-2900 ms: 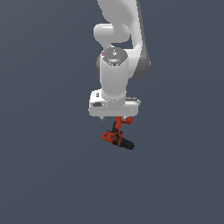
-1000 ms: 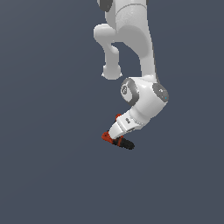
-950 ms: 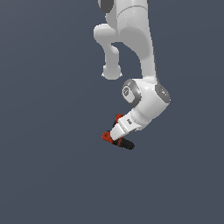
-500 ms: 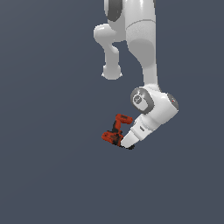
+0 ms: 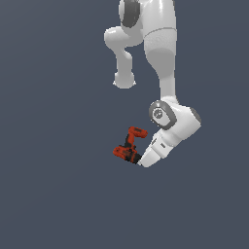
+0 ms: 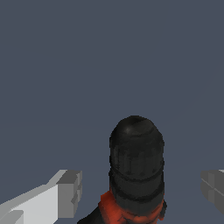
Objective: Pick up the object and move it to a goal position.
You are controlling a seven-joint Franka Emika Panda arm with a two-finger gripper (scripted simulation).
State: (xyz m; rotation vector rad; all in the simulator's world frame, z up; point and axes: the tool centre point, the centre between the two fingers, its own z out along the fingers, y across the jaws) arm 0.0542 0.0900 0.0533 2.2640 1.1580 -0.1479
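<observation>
The drill (image 5: 128, 147) is small, red-orange with black bands and a black nose. In the exterior view it sits just off the tip of my white hand, its handle pointing up. My gripper (image 5: 141, 162) is tilted down toward the exterior view's left. In the wrist view the drill's black nose (image 6: 136, 166) stands between my gripper (image 6: 141, 192) fingers. One grey fingertip (image 6: 70, 192) and the other (image 6: 214, 190) stand wide apart, with a visible gap to the drill on each side. The jaws are open and do not touch the drill where I can see.
The background is a plain dark grey-blue surface in both views, with no other objects or edges. The white arm (image 5: 160, 58) rises above the hand to the top of the exterior view.
The arm has swung lower and toward the exterior view's right, and the hand has tilted over. The drill has not turned, and its handle still points up.
</observation>
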